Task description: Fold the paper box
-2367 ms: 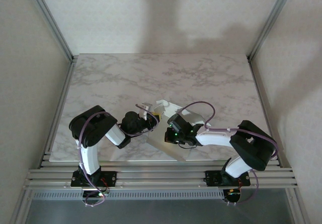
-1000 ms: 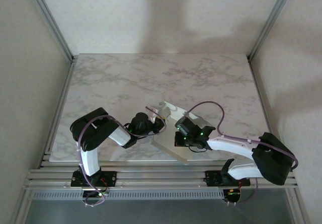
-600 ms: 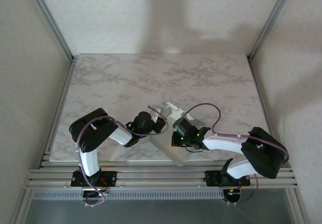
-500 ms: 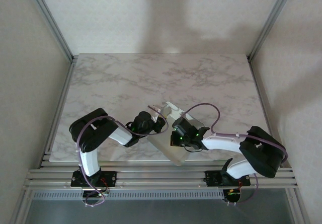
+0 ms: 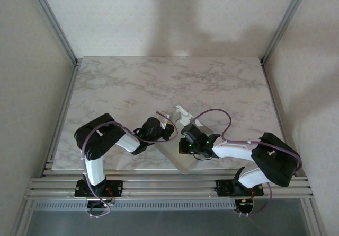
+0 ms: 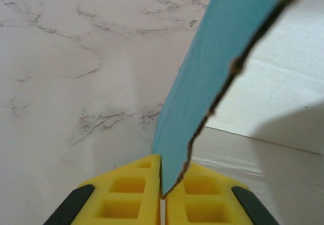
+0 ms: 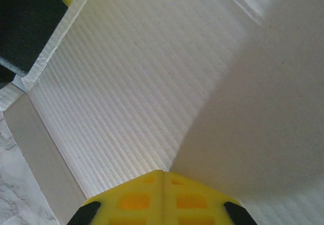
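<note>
The paper box (image 5: 177, 152) lies partly unfolded near the table's front middle, pale grey-white face up. My left gripper (image 5: 169, 131) is at its left edge. In the left wrist view that gripper (image 6: 162, 173) is shut on a raised flap of the paper box (image 6: 217, 68), whose turquoise-blue face shows, with the pale inner face (image 6: 283, 93) to the right. My right gripper (image 5: 186, 137) is over the card's middle. In the right wrist view its yellow fingertips (image 7: 163, 174) are shut together, nothing between them, right against the ribbed white panel (image 7: 126, 83).
The marble table (image 5: 132, 87) stretches wide behind the box. Aluminium rails (image 5: 169, 185) run along the near edge where both arm bases stand. Slanted frame posts (image 5: 53, 21) rise at the back corners. The left gripper's black and yellow finger (image 7: 25, 17) is at the panel's corner.
My right gripper has moved right, then partly back left over the card, its elbow swinging out and partly back in, and the box has shifted slightly toward the near edge. The left gripper has kept its hold on the flap.
</note>
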